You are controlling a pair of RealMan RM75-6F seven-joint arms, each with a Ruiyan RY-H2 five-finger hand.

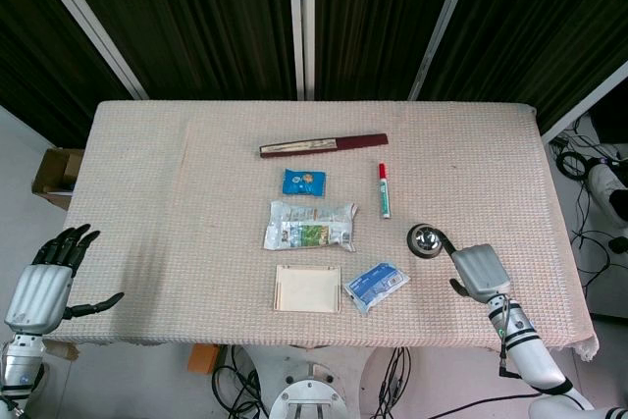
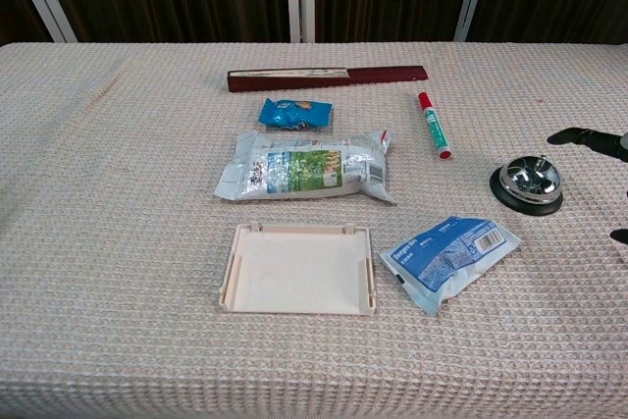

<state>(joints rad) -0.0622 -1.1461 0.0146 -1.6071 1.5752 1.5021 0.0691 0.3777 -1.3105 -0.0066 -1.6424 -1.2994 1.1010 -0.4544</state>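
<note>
Bell [image 1: 426,239] just beside right robot hand [image 1: 478,271] fingertips

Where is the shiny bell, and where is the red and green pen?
bell [image 2: 528,180], chest view, on its shiny dome.
pen [image 2: 433,126], chest view, on the middle of its barrel.

1. A table [image 1: 147,193] under a pale pink woven cloth carries everything.
2. At the far side lies a dark red folded fan [image 1: 323,145].
3. Nearer come a small blue snack packet [image 1: 304,181] and a red-capped marker [image 1: 384,189].
4. A large white-and-green bag [image 1: 308,226] lies mid-table.
5. Nearest: a beige tray [image 1: 308,289], a blue-and-white pouch [image 1: 377,285] and a silver call bell [image 1: 426,240].
</note>
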